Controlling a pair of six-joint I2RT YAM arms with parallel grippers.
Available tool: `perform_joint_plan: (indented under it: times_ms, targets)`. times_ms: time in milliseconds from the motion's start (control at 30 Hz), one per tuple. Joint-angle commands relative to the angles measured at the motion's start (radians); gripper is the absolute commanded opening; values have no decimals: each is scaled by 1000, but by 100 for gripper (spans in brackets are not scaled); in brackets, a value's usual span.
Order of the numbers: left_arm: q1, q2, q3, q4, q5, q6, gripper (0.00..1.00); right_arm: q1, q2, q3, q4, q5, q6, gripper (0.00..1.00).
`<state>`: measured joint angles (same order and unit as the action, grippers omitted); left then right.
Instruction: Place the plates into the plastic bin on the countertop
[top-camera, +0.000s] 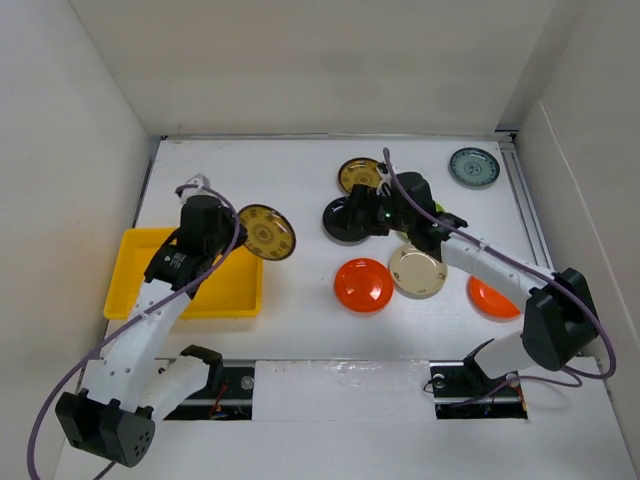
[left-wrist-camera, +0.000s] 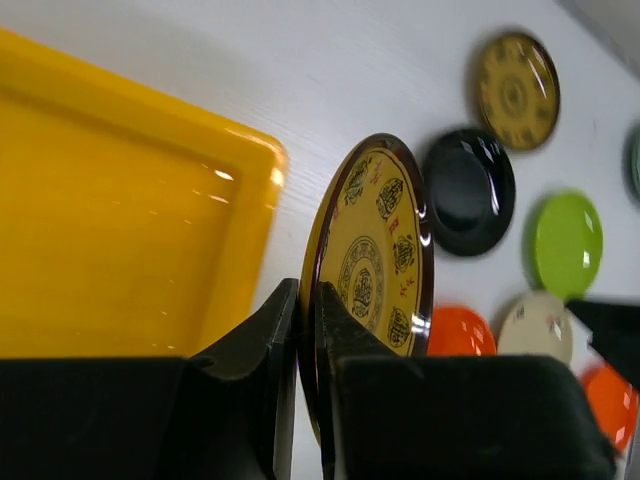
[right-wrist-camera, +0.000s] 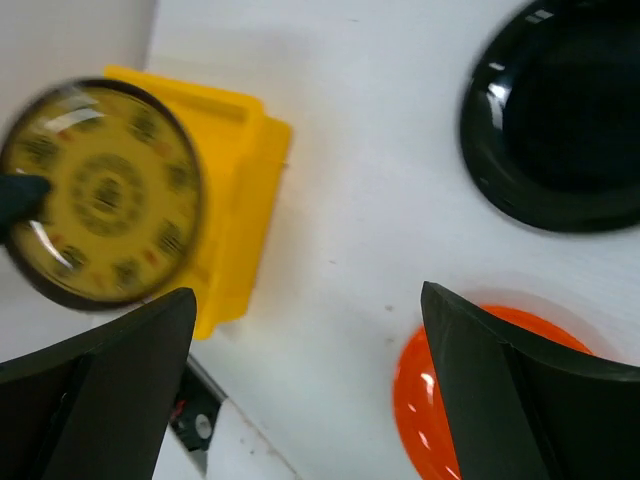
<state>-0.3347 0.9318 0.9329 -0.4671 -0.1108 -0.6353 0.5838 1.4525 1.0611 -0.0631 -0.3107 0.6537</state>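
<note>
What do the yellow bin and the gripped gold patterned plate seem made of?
Yellow bin: probably moulded plastic, smooth with soft sheen and rounded rim. Gold patterned plate: glossy, sharp highlights on its dark rim; glazed ceramic or melamine, unclear.

1 plate (top-camera: 265, 232) at the bin's (top-camera: 130, 270) right rim, 7 plates (top-camera: 363, 285) farther right on the countertop (top-camera: 300, 170)

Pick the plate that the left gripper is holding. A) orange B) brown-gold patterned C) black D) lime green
B: the left gripper is pinched shut on the rim of a brown-gold patterned plate, held on edge beside the yellow bin.
</note>
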Motion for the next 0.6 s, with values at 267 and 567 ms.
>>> perform_joint_plan:
  times_ms: [267, 567]
  targets:
    - [296, -128, -224, -8, -262, -354, 0, -4, -205, -128, -69, 142, -5, 100]
    - [296, -44, -301, 4, -300, -412, 59, -4, -440, -225, -194, 202, -5, 100]
